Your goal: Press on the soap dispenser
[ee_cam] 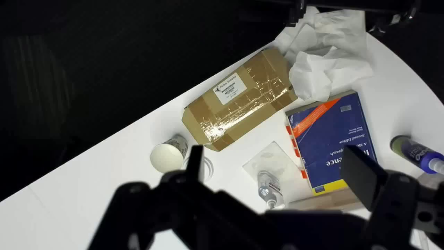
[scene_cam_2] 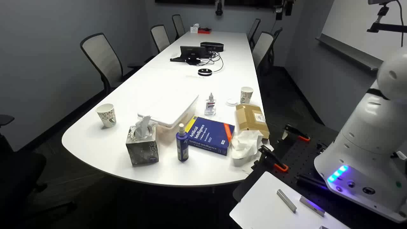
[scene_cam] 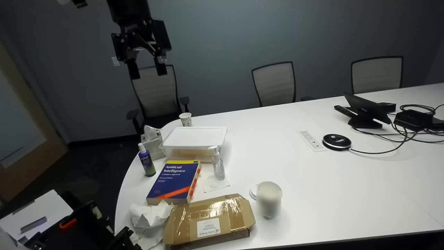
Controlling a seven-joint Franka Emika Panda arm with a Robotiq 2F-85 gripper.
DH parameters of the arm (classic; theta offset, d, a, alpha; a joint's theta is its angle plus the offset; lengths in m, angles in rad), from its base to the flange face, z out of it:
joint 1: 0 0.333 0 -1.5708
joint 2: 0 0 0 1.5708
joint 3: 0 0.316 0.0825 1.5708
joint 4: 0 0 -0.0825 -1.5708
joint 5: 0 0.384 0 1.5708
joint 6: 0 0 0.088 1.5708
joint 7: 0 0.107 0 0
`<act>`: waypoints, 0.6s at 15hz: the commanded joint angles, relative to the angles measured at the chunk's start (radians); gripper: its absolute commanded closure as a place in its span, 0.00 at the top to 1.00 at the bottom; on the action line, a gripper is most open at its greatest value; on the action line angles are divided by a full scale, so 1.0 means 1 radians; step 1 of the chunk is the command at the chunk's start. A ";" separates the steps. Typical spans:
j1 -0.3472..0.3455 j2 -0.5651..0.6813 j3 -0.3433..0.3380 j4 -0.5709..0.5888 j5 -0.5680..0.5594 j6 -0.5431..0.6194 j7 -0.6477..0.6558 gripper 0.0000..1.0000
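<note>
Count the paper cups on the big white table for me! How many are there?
2. One cup stands near the grey tissue box. The other cup stands close to an end of the brown box. More could be hidden behind things.

Blue-grey walls (scene_cam: 222,41), dark floor (scene_cam_2: 286,92), long white table (scene_cam: 263,146) with rounded end, pale-backed chairs (scene_cam: 274,83), whiteboard (scene_cam_2: 354,28)

Clear soap dispenser (scene_cam_2: 210,107), blue book (scene_cam_2: 209,135), brown carton (scene_cam_2: 251,117), patterned cups (scene_cam_2: 108,118)
</note>
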State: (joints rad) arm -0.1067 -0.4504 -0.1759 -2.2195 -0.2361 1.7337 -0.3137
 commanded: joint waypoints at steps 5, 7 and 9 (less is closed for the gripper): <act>0.000 0.112 -0.006 0.043 0.032 0.043 0.059 1.00; -0.002 0.197 -0.004 0.062 0.061 0.097 0.118 1.00; -0.004 0.302 0.001 0.086 0.101 0.185 0.186 1.00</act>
State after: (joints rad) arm -0.1071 -0.3017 -0.1806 -2.2032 -0.1852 1.8420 -0.2094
